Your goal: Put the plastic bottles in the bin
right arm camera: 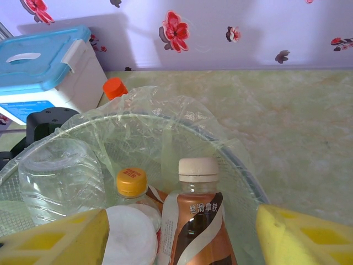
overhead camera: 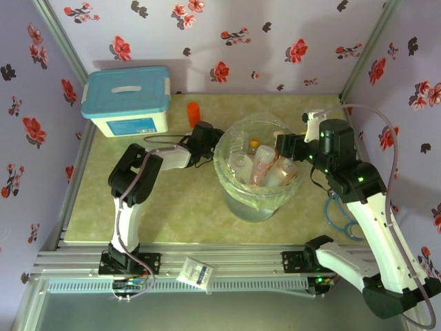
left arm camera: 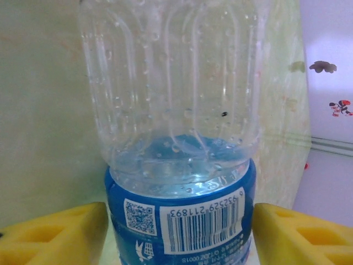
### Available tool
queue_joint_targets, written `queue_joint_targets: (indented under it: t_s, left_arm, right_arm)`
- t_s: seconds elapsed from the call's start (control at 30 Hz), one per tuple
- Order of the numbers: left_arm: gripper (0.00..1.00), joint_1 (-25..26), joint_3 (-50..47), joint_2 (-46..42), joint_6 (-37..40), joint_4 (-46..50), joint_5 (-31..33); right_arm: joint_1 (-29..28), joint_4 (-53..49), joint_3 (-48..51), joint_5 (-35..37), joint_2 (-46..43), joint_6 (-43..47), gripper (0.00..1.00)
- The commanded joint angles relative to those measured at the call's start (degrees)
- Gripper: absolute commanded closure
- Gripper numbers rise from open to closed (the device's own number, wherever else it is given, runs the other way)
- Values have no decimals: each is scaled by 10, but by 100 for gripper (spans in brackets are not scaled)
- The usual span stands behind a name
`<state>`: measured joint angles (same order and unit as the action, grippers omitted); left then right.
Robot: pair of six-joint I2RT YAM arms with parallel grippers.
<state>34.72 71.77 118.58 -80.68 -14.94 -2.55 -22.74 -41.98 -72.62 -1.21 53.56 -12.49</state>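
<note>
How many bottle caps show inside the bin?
2: a yellow cap beside a white cap on the brown-labelled bottle, both in the bin. More may be hidden among other bottles.

The clear bottle (left arm camera: 171, 110) carries a blue label with a white barcode panel (black bars). The left gripper (left arm camera: 180, 243) has yellow pads (left arm camera: 52, 237). The bin liner (right arm camera: 165, 118) is pale green. The brown-labelled bottle (right arm camera: 196, 221) has a white cap. The walls (overhead camera: 275, 27) are lilac with red flowers.

Lab-type robot test cell: floral-papered walls (overhead camera: 275, 27) w/ alu frame (overhead camera: 241, 261) round table (overhead camera: 186, 200).
</note>
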Motion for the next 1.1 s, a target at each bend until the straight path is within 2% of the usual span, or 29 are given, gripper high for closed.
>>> queue_joint_targets:
  t_s: [0.0,0.13,0.3,0.43,0.6,0.7,0.83,1.07]
  left_arm:
    - [41,-5,-28,-23,16,29,19]
    - [44,-7,-40,-49,34,24,23]
    - [44,-7,-60,-99,74,25,25]
    - [43,-6,-105,-165,156,-17,25]
    - [43,-9,-160,-258,258,-15,25]
    - [42,-11,-179,-321,337,17,19]
    - [38,-11,-182,-413,462,122,35]
    - [38,-13,-204,-561,589,221,18]
  right_arm:
    - [4,1,1,9,-5,-3,29]
    - [4,4,0,5,-2,-8,29]
    - [4,4,-9,3,-2,-6,29]
    - [4,6,-23,-7,5,-4,29]
    - [3,12,-47,-41,31,-1,29]
    - [1,25,-64,-72,47,-6,29]
    - [-19,47,-93,-111,80,-10,29]
    - [-76,95,-160,-179,164,-24,28]
